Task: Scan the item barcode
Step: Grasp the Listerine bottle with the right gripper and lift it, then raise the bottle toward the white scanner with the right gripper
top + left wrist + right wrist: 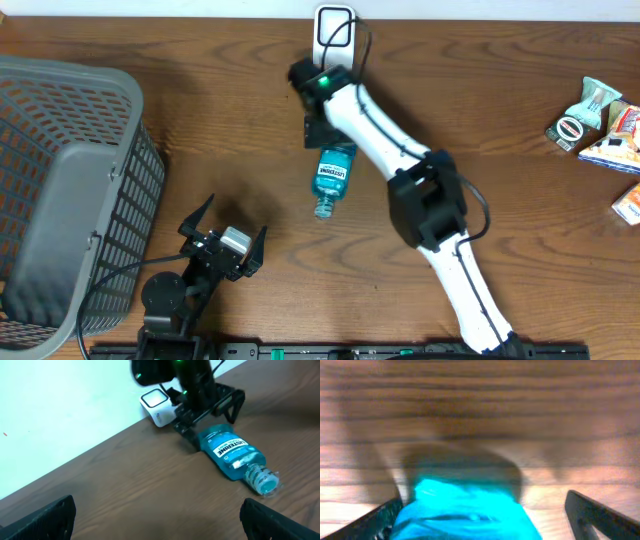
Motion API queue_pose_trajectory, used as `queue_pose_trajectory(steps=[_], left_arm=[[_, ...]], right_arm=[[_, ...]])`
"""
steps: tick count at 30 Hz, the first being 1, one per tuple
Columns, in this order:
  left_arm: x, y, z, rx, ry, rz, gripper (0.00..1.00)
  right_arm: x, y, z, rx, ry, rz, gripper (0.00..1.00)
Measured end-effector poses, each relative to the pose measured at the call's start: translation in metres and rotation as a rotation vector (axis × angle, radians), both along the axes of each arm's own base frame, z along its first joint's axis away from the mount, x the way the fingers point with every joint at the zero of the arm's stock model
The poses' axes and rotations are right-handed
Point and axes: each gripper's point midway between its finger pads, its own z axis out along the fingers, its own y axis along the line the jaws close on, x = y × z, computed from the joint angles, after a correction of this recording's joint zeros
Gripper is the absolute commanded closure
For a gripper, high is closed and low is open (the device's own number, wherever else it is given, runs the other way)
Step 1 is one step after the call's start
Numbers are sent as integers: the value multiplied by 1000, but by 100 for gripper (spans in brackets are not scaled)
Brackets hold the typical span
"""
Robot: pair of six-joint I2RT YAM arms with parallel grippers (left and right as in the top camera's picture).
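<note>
One blue bottle [332, 178], one grey basket [60, 75], one white scanner [333, 25]

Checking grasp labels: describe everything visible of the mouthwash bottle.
The mouthwash bottle is clear plastic holding blue liquid, with a blue-and-white label facing up and a clear cap. It lies on its side on the wooden table, cap toward the robot's base. The open right end effector straddles its bottom end; contact unclear.
</note>
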Motion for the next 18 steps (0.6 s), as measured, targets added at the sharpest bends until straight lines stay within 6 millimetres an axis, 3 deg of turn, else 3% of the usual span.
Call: queue_pose_trajectory(steps=[4, 6, 14, 18], left_arm=[[0, 0, 0, 0, 0, 0, 2], [0, 0, 0, 0, 0, 0, 2], [0, 0, 0, 0, 0, 0, 2], [0, 0, 0, 0, 0, 0, 2]], right_arm=[[-4, -21, -1, 24, 108, 103, 1], [-7, -22, 0, 24, 119, 107, 1], [-26, 8, 14, 2, 82, 95, 1], [-52, 14, 21, -69, 92, 11, 1]])
